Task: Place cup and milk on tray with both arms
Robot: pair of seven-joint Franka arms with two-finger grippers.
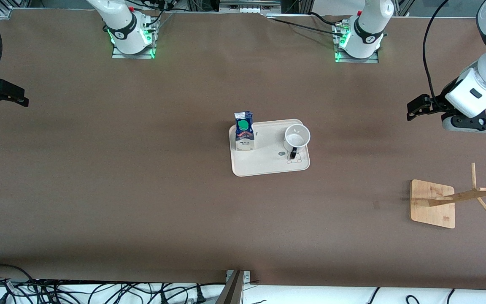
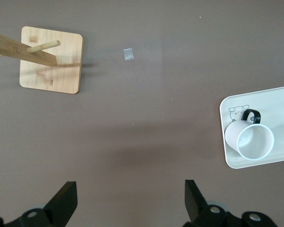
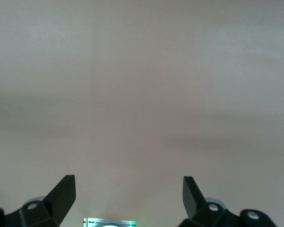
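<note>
Wooden stand [image 1: 435, 203] aside, cup [image 1: 297, 136] and milk [image 1: 244, 131] both stand on the tray [image 1: 268, 164] mid-bench (job looks done), left claw [image 1: 416, 110] and right claw [image 1: 13, 96] wide, empty, well clear.

A brown table [image 1: 141, 202] fills the view, its matte covering lit evenly with soft shadow bands. Toward the left arm's end, near the edge closest to the front camera, a wooden stand [image 1: 433, 203] rests on its square base. Black cables [image 1: 78, 291] tangle below that edge on a white floor.
</note>
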